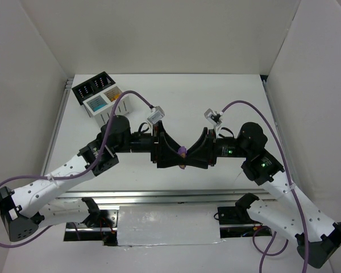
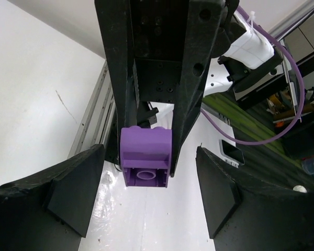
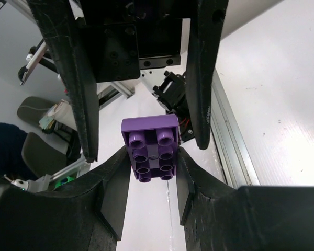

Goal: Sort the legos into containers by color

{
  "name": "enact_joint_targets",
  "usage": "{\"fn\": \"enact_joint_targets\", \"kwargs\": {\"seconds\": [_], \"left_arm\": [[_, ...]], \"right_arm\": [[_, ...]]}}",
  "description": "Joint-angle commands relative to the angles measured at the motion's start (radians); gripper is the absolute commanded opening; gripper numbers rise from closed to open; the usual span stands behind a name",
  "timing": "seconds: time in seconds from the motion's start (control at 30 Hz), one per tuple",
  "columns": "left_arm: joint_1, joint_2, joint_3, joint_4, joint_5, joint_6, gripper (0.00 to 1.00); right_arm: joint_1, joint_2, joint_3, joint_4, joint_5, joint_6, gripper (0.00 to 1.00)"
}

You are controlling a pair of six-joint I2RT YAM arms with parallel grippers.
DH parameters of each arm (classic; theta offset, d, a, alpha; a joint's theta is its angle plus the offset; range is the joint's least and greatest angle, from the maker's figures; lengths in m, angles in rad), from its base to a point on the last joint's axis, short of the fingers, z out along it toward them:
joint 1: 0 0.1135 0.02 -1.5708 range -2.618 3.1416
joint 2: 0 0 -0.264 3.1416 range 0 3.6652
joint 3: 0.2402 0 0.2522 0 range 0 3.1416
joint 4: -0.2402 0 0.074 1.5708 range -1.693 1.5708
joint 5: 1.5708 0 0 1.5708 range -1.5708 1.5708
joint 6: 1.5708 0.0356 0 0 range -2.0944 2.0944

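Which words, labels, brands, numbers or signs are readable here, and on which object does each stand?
None can be read. Any mark on the studs of the purple brick is too blurred, and the containers are too small to show a label.

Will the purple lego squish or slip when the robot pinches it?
Probably stiff: the purple lego looks square and undented pinched in the right gripper. Likely light, being small and hollow underneath. Its glossy sides might slip.

The left arm (image 1: 51, 182) and right arm (image 1: 295, 210) have white perforated links, black joints and looping purple cables (image 1: 131, 94). The left claw (image 2: 146, 209) and right claw (image 3: 150, 172) are black, wedge-fingered.
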Motion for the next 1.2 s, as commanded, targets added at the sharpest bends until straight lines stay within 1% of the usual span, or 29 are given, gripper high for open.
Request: {"fn": "enact_joint_targets", "kwargs": {"seconds": [0.0, 0.03, 0.1, 0.17, 0.23, 0.27, 0.3, 0.33, 0.37, 0.5, 0.57, 0.6, 0.63, 0.67, 0.7, 0.73, 0.77, 0.8, 0.87, 0.9, 1.0, 1.03, 1.1, 1.13, 1.17], "left_arm": [[-0.004, 0.012, 0.064, 0.029, -0.003, 0.036, 0.82], [-0.004, 0.016, 0.068, 0.02, -0.007, 0.04, 0.8], [-0.004, 0.016, 0.079, 0.016, -0.018, 0.045, 0.79], [-0.004, 0.019, 0.084, 0.034, -0.01, 0.04, 0.74], [-0.004, 0.027, 0.085, 0.043, 0.002, 0.034, 0.62], [-0.004, 0.029, 0.087, 0.045, 0.005, 0.033, 0.59], [-0.004, 0.032, 0.087, 0.046, 0.005, 0.03, 0.52], [-0.004, 0.033, 0.085, 0.052, 0.012, 0.03, 0.49], [-0.004, 0.035, 0.084, 0.055, 0.014, 0.028, 0.48], [-0.004, 0.033, 0.07, 0.069, 0.026, 0.02, 0.48], [-0.004, 0.035, 0.068, 0.069, 0.022, 0.023, 0.31], [-0.004, 0.036, 0.07, 0.063, 0.016, 0.033, 0.09], [-0.004, 0.038, 0.073, 0.049, 0.005, 0.034, 0.0], [-0.004, 0.038, 0.076, 0.045, -0.012, 0.042, 0.0], [-0.004, 0.035, 0.076, 0.042, -0.021, 0.048, 0.0], [-0.004, 0.032, 0.079, 0.034, -0.035, 0.05, 0.0], [-0.004, 0.027, 0.08, 0.026, -0.078, 0.06, 0.0], [-0.002, 0.016, 0.085, 0.002, -0.101, 0.069, 0.0], [0.004, 0.007, 0.1, -0.029, -0.182, 0.094, 0.0], [0.012, -0.001, 0.105, -0.052, -0.196, 0.099, 0.0], [0.093, -0.01, 0.116, -0.052, -0.179, 0.08, 0.0], [0.143, -0.01, 0.125, -0.055, -0.178, 0.085, 0.0], [0.192, -0.005, 0.178, -0.142, -0.268, 0.108, 0.0], [0.231, -0.002, 0.208, -0.183, -0.335, 0.152, 0.0], [0.242, 0.01, 0.234, -0.266, -0.565, 0.172, 0.0]], "right_arm": [[-0.006, -0.008, 0.007, -0.006, 0.029, -0.025, 0.0], [-0.004, -0.006, 0.011, -0.01, 0.027, -0.029, 0.0], [-0.004, -0.005, 0.008, -0.012, 0.02, -0.032, 0.0], [-0.002, -0.009, 0.003, -0.011, 0.024, -0.035, 0.0], [-0.006, -0.014, 0.002, -0.014, 0.029, -0.037, 0.0], [-0.006, -0.015, 0.0, -0.014, 0.029, -0.037, 0.0], [-0.006, -0.018, 0.0, -0.017, 0.03, -0.037, 0.0], [-0.004, -0.02, 0.003, -0.018, 0.033, -0.039, 0.0], [-0.006, -0.021, 0.005, -0.02, 0.035, -0.04, 0.0], [-0.004, -0.031, 0.008, -0.03, 0.046, -0.042, 0.0], [-0.004, -0.034, 0.008, -0.027, 0.044, -0.042, 0.0], [-0.002, -0.034, 0.002, -0.021, 0.041, -0.043, 0.0], [-0.006, -0.035, -0.001, -0.015, 0.038, -0.042, 0.0], [-0.003, -0.04, -0.006, -0.011, 0.032, -0.04, 0.04], [-0.006, -0.043, -0.015, 0.0, 0.029, -0.039, 0.34], [-0.004, -0.054, -0.021, 0.005, 0.029, -0.039, 0.57], [-0.004, -0.06, -0.033, 0.014, 0.036, -0.037, 0.82], [-0.004, -0.066, -0.038, 0.014, 0.041, -0.039, 0.99], [-0.004, -0.081, -0.043, -0.006, 0.052, -0.058, 1.0], [-0.004, -0.086, -0.044, -0.015, 0.059, -0.066, 1.0], [-0.004, -0.109, -0.059, -0.044, 0.099, -0.101, 1.0], [-0.004, -0.112, -0.062, -0.052, 0.111, -0.109, 1.0], [-0.002, -0.124, -0.07, -0.095, 0.173, -0.137, 1.0], [-0.002, -0.129, -0.079, -0.121, 0.199, -0.143, 1.0], [-0.002, -0.133, -0.084, -0.132, 0.246, -0.147, 1.0]]}}
